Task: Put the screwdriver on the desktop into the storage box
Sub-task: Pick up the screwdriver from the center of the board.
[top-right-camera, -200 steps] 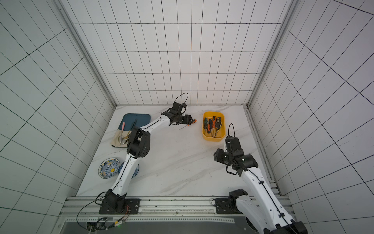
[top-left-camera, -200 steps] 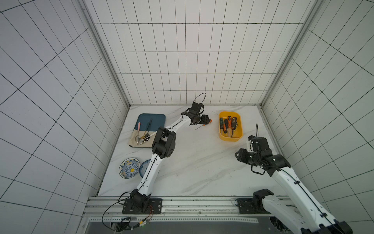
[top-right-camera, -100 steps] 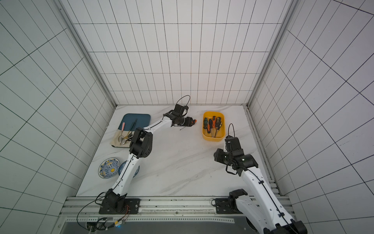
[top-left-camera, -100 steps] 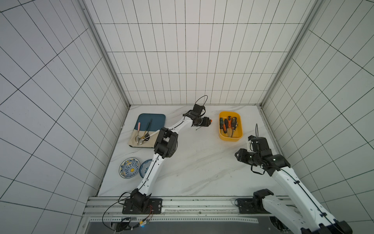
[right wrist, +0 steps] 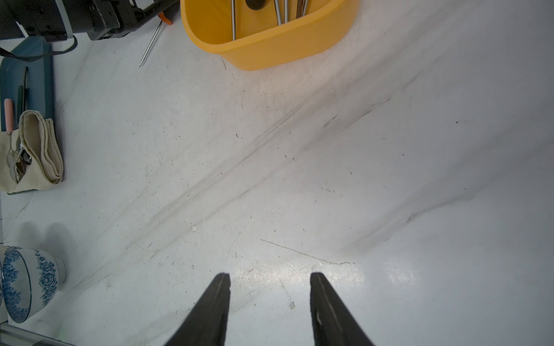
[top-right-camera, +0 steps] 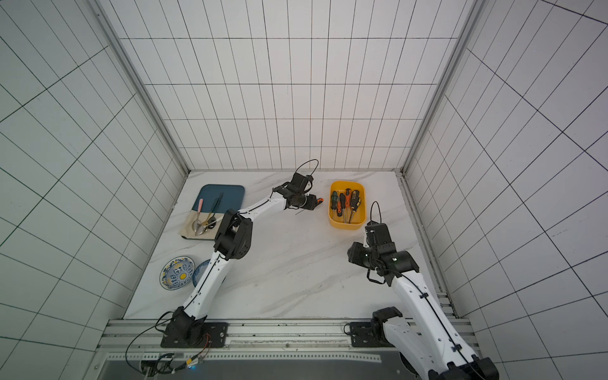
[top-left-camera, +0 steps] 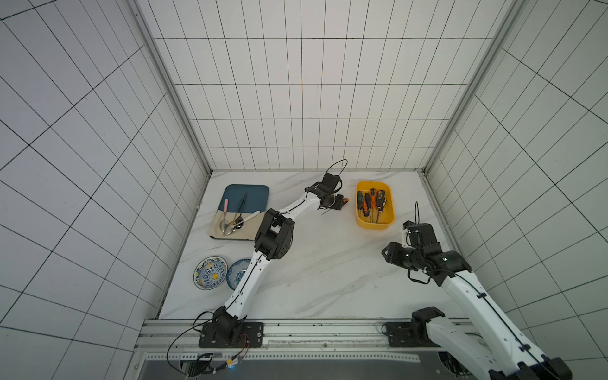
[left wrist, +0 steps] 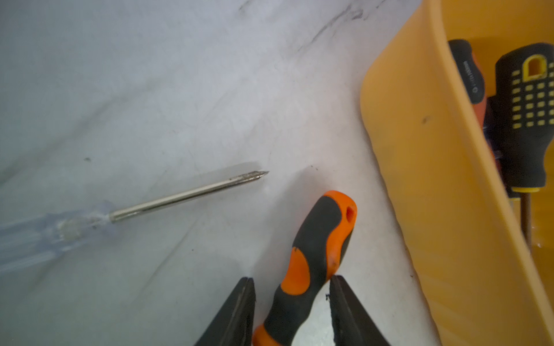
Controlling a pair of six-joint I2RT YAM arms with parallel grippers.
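The screwdriver [left wrist: 314, 254], orange and black, lies on the desktop [left wrist: 150, 90] with its handle between the jaws of the left gripper [left wrist: 292, 278]. Its butt juts past the fingertips and its shaft runs back under the wrist. The jaws stand partway open: one finger meets the handle, while a strip of desktop shows beside the other, so I judge nothing is clamped yet. A grip at the handle's thick waist should stop it swinging once lifted.

The box [left wrist: 419, 149] stands just beside this gripper, ahead and to one side, so the carry is short. It already holds other screwdrivers [left wrist: 527, 119]. A clear-handled screwdriver [left wrist: 186, 194] lies apart on the gripper's other side.

The right gripper [right wrist: 269, 278] hovers over bare desktop, with the box well ahead of its fingertips. It is partway open and empty, likely kept out of the way.
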